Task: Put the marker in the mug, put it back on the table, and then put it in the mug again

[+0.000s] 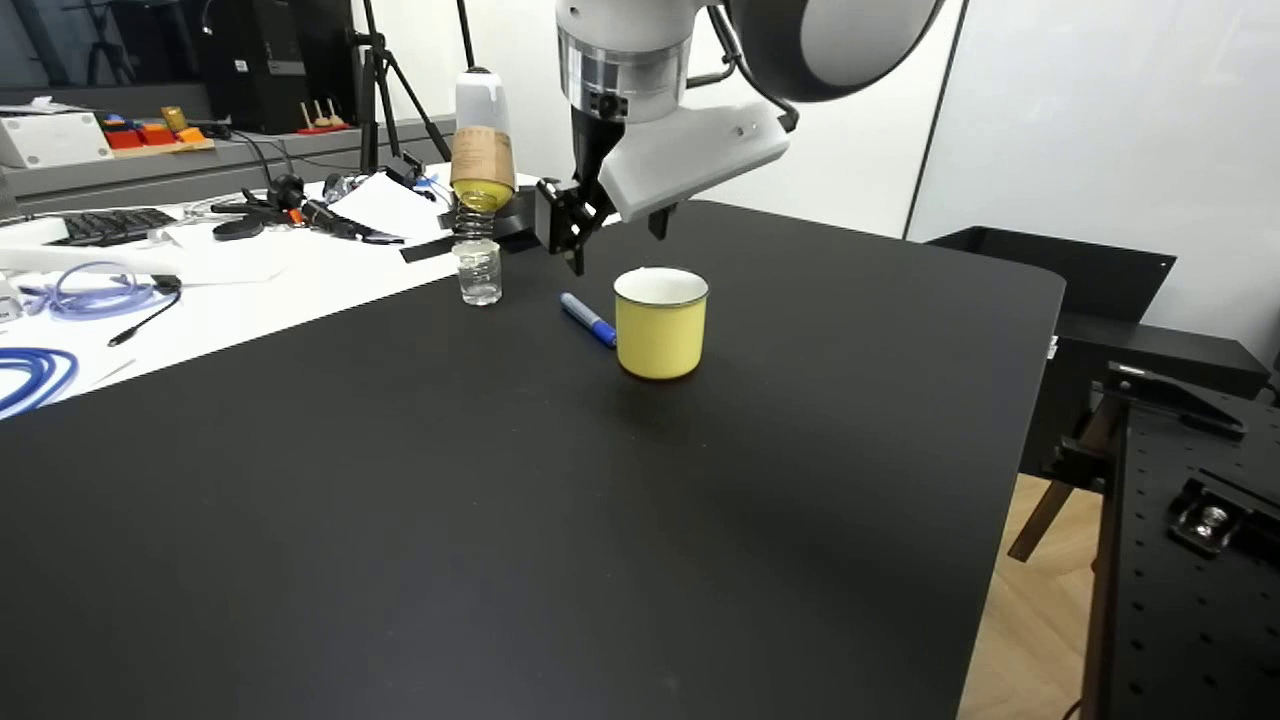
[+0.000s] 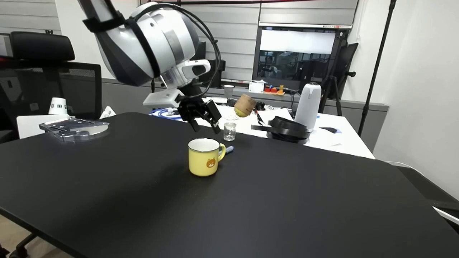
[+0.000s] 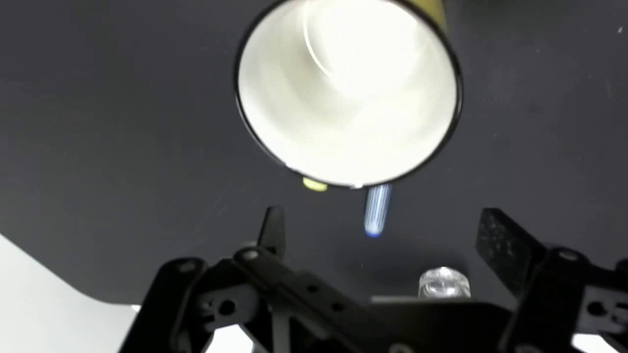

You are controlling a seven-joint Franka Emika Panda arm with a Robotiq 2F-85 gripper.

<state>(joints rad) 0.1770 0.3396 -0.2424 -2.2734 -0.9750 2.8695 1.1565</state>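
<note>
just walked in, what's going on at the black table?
A Franka arm has its gripper open above the table, holding nothing. The marker lies on the table close by the upright yellow mug; whether they touch, I can't tell. The job is marker into mug, back out onto the table, then in again; these pictures don't show which round this is. A small clear container stands nearby.

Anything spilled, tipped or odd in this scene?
One thing: beyond the mug, a brown-and-yellow object tilts in an exterior view, its support unclear. Otherwise nothing stands out: mug upright, marker lying flat on the table, no spill visible.
</note>
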